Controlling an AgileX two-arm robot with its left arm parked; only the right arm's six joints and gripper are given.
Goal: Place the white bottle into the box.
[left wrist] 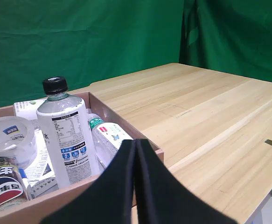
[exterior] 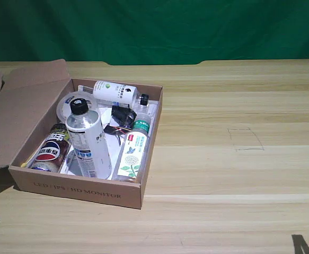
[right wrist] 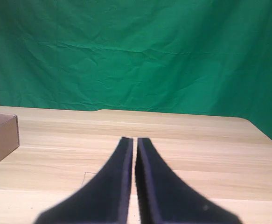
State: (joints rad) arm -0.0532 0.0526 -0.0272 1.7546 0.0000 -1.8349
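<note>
In the exterior view, the white bottle already stands upright inside the box, so the placing looks done

The left wrist view shows it standing beside a green-labelled bottle

In the right wrist view, the right gripper hangs over the bare table, fingers pressed together, holding nothing

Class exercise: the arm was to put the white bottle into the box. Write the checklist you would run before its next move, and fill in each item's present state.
1. White bottle inside box: ok.
2. Bottle free of right gripper: ok, fingers closed on nothing.
3. Gripper clear of box: ok, over bare table.
4. Bottle stable: ok; it looks upright, though I cannot tell what it rests on.
5. Nothing hanging over the box walls: ok.
</note>
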